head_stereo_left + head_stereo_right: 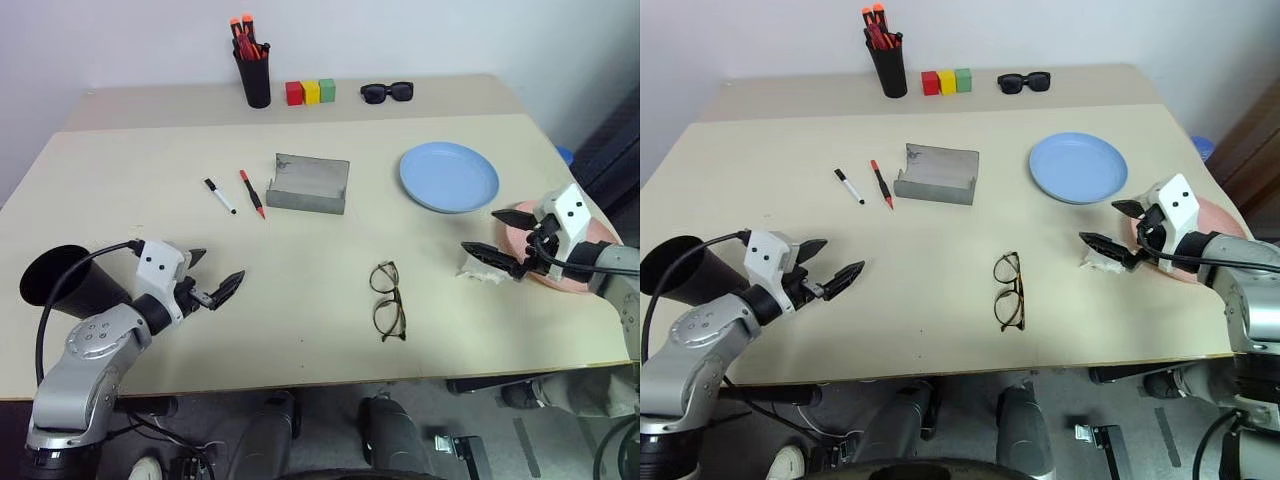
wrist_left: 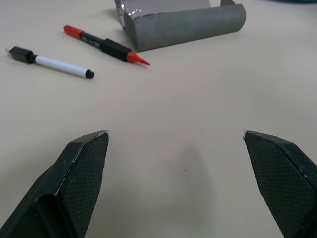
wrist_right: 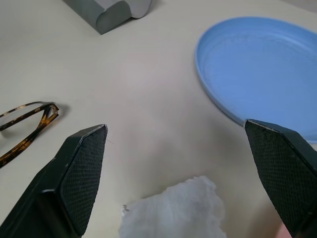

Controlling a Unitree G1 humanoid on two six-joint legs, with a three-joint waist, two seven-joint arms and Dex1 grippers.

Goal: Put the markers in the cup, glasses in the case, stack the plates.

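Beige counter (image 1: 300, 290) underneath. Blue plate (image 1: 449, 176) just beyond right fingers (image 1: 497, 238), pink plate (image 1: 1215, 215) beside them, partly hidden. Black cup (image 1: 62, 280) behind left fingers (image 1: 215, 272). Grey case (image 1: 309, 183), seemingly open, then glasses (image 1: 388, 300) between both. Markers (image 1: 236, 193) ahead of left. Both pairs spread wide, empty.

Overhead stereo pair, close wrist views

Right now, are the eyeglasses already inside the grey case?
No. The eyeglasses lie folded on the bare table, well apart from the open grey case.
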